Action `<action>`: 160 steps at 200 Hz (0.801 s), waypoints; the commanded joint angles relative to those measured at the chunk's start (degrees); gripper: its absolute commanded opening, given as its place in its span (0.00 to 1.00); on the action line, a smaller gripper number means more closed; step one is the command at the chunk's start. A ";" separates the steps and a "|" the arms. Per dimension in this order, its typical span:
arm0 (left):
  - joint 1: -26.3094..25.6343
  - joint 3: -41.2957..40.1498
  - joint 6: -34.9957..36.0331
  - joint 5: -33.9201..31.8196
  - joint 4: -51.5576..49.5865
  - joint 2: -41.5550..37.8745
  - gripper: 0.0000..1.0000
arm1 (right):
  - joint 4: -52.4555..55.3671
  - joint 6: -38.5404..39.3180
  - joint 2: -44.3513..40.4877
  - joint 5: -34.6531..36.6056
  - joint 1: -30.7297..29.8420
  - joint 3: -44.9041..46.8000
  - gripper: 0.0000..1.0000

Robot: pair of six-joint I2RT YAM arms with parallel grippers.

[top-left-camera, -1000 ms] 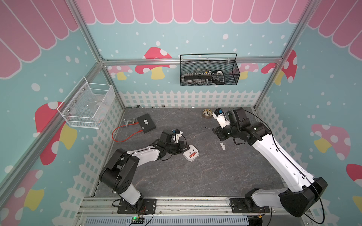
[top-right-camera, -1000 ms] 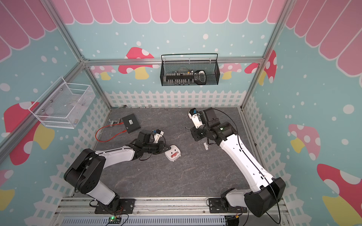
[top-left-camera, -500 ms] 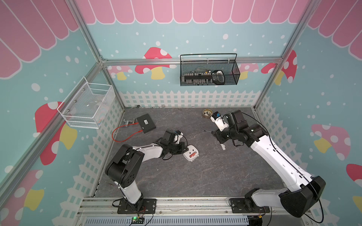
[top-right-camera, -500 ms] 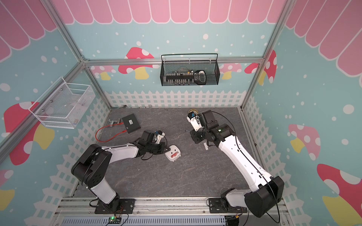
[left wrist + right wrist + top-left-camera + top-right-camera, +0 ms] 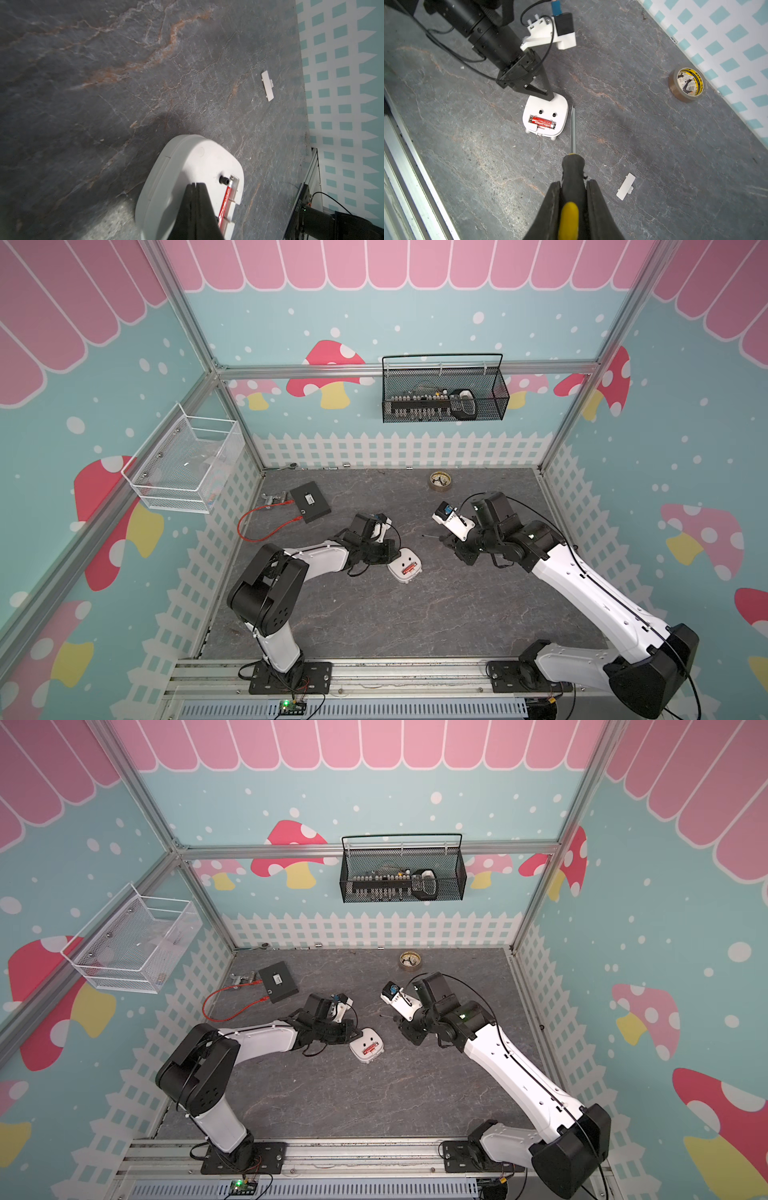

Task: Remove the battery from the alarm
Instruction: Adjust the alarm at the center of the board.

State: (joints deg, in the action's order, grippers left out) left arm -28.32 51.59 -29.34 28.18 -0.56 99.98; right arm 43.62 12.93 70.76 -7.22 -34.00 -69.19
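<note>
One battery [image 5: 543, 122] lies in the open recess of the alarm [image 5: 560, 112], which sits back-up on the counter [image 5: 633, 124]. The left gripper [image 5: 550, 96], jaws together, has its tips on the alarm's rim, on the side away from the recess. The right gripper [image 5: 574, 182] is clamped on the screwdriver [image 5: 573, 128] handle. The shaft's tip points just past the alarm's side, and the battery's long axis runs crosswise to it, so the right arm looks placed to swing in and pry
</note>
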 commanded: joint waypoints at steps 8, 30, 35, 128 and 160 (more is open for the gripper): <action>-0.34 -0.03 1.92 -3.93 -5.43 2.40 0.00 | 3.53 8.82 1.62 4.20 -0.84 -1.34 0.00; -0.38 -0.05 2.01 -4.12 -5.51 2.60 0.00 | 5.88 12.27 3.32 4.85 -0.87 -2.61 0.00; -0.42 -0.03 1.94 -4.15 -5.53 2.59 0.00 | 6.42 12.53 3.88 4.57 -0.84 -2.91 0.00; -1.63 -0.68 2.19 -4.89 -5.51 3.09 0.00 | 10.93 2.58 16.55 -3.51 -1.27 -11.65 0.00; -1.96 -0.97 2.36 -5.05 -5.42 3.20 0.00 | 14.11 -4.08 21.77 -2.27 -1.29 -16.08 0.00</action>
State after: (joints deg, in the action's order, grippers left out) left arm -29.74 52.14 -28.18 26.13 -0.40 100.31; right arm 54.28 16.10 89.78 -9.04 -34.98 -81.69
